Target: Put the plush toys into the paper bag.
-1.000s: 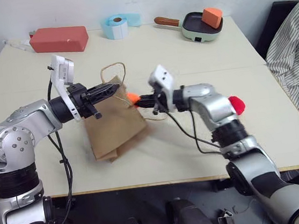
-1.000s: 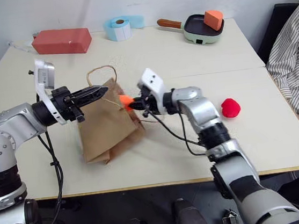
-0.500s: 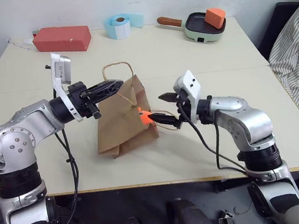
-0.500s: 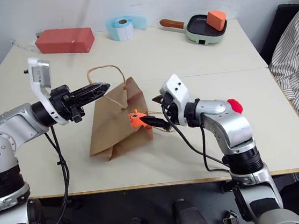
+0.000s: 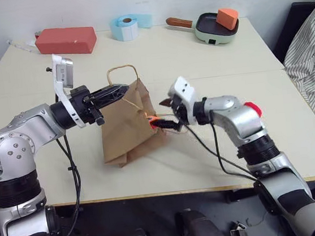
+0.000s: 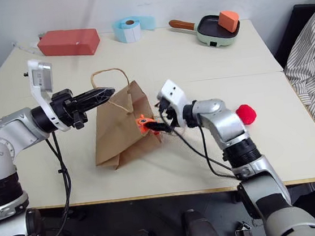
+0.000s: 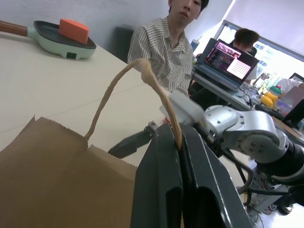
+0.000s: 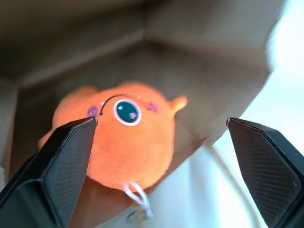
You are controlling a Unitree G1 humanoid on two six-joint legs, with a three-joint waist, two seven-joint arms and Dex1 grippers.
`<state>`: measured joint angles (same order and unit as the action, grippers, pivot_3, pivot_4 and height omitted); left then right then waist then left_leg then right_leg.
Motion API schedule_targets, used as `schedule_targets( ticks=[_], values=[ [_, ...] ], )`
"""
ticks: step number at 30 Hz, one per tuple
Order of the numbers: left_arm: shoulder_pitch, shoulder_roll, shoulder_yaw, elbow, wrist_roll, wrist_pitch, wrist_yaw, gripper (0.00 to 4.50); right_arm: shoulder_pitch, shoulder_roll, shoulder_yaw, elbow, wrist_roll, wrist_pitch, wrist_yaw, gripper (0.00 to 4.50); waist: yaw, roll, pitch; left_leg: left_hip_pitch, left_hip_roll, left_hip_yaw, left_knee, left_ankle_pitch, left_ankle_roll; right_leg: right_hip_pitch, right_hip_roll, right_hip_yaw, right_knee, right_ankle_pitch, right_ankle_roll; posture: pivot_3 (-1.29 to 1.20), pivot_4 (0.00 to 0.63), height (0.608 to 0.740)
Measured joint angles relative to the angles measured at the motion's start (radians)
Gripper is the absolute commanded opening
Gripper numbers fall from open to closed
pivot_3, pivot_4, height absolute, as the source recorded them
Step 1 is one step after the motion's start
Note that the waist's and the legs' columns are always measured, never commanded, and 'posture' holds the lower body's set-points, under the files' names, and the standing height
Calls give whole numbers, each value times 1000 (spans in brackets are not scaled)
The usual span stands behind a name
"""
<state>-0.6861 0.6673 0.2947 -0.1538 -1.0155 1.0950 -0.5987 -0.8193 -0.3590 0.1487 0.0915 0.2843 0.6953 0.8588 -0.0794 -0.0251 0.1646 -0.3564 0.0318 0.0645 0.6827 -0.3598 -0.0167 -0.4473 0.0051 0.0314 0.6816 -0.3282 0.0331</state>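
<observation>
- Broadly, a pale counter carries the paper bag at centre; a person sits at three o'clock.
- Left pincer is clamped on the bag's handle.
- Right pincer gapes wide, empty, with the orange plush toy at the bag's mouth.
- Red plush toy lies at three o'clock.

A pale bench stands against a plain white wall. Beyond it, a bright window lights a desk carrying an open laptop.
</observation>
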Motion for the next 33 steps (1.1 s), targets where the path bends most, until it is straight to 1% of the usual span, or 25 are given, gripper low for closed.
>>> schedule_targets(
  ticks=[3,4,7,8,10,12,14,16,19,23,31,33],
  values=[
    [19,15,3,3,0,1,-7,0,27,-74,-73,-145,81,79,30,4478,3,0,0,0,0,-1,0,0,1,1,0,0,-1,0,0,0,150,740],
    [25,15,2,3,0,1,-9,0,43,-83,-82,-180,99,97,31,4478,2,0,0,0,0,-1,0,0,1,1,0,0,-1,0,0,0,150,740],
    [31,20,2,7,-2,1,-27,0,146,-128,-96,-302,134,145,14,4478,5,0,0,0,0,-1,0,0,1,1,0,0,-1,0,0,0,150,740],
    [32,25,4,11,-8,5,-33,0,187,-149,-121,-338,139,163,-6,4478,6,0,0,-1,0,-1,0,0,1,1,0,1,-1,0,0,0,150,740],
    [43,48,20,15,-33,23,-56,0,263,-186,-216,-395,149,198,-62,4478,8,0,0,-1,0,-1,0,-1,1,1,0,1,-2,0,0,0,150,740],
    [63,84,46,21,-59,41,-92,0,358,-210,-358,-453,146,219,-147,4478,14,0,0,-1,0,-1,-1,-1,1,1,0,1,-2,0,0,0,150,740],
    [80,112,69,49,-63,55,-116,0,434,-219,-470,-469,132,239,-224,4478,18,0,0,-1,0,0,-1,0,1,1,0,1,-2,0,0,0,150,740],
    [90,124,77,56,-63,59,-129,0,498,-219,-522,-482,114,244,-291,4478,20,0,0,0,0,0,-1,0,1,1,0,2,-3,0,0,0,150,740],
    [91,124,76,57,-61,58,-139,0,553,-207,-538,-472,59,225,-392,4478,20,0,0,1,-1,1,-1,0,1,1,0,3,-4,0,0,0,150,740],
    [91,117,65,58,-54,49,-142,0,552,-176,-570,-434,25,198,-500,4478,21,0,0,1,-1,2,-1,0,1,1,1,3,-4,0,0,0,150,740],
    [91,93,60,58,-39,26,-127,0,555,-102,-534,-308,16,173,-568,4478,22,0,0,1,-1,2,-1,0,1,1,1,3,-3,0,0,0,150,740],
    [92,92,60,58,-39,24,-122,0,555,-94,-514,-271,15,158,-569,4102,21,0,0,1,-1,2,-1,0,1,1,1,3,-3,0,0,0,150,740]
  ],
)
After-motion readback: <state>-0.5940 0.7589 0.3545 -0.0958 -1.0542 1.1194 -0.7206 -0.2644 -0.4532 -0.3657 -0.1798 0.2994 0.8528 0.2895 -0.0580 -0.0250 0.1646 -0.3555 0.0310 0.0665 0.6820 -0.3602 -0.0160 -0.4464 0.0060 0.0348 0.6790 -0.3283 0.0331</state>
